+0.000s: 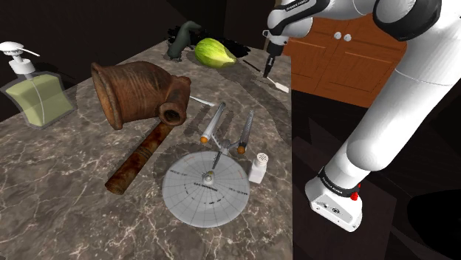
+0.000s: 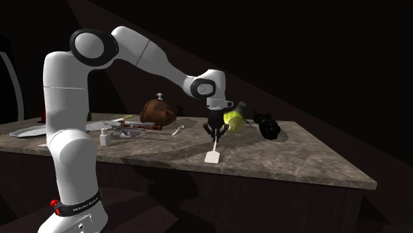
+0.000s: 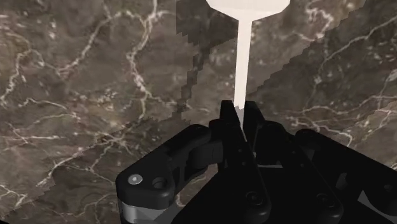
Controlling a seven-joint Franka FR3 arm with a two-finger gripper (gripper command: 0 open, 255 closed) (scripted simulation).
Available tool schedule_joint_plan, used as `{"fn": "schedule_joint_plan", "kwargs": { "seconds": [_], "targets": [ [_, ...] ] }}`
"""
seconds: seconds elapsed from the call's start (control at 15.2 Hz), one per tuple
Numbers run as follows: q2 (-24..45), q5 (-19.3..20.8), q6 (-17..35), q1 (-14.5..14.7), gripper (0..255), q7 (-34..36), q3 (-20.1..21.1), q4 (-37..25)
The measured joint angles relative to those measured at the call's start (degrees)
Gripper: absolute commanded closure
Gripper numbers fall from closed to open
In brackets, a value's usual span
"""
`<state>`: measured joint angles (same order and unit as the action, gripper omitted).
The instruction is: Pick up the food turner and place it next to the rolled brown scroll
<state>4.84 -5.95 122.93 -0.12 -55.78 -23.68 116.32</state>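
- This is a home kitchen, dimly lit, with black areas around it.
- A long counter (image 1: 66,199) has a dark brown top with a white-veined marble pattern.
- Beyond the counter, at the shoulder view's upper right, are orange-brown wooden cabinet doors (image 1: 325,70) with 2 small round pale knobs (image 1: 337,35).
- 1 clear pump bottle (image 1: 35,94) of yellow-green liquid stands at a counter corner.
- 1 small white shaker (image 1: 258,168) stands on the counter.
- 1 green oval vegetable (image 1: 214,53) lies near the counter's far end.
- 1 white food turner (image 2: 212,156), a cooking utensil, is near the counter's edge.
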Motion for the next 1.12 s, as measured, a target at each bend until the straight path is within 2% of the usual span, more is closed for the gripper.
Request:
{"fn": "schedule_joint_plan", "kwargs": {
  "seconds": [0.99,1.12],
  "targets": [
    [-3.5,2.1,-10.6,0.2,255,1.8,0.0,-7.5],
    [-5.8,3.1,-10.4,1.0,255,3.7,0.7,-5.2]
  ]
}}
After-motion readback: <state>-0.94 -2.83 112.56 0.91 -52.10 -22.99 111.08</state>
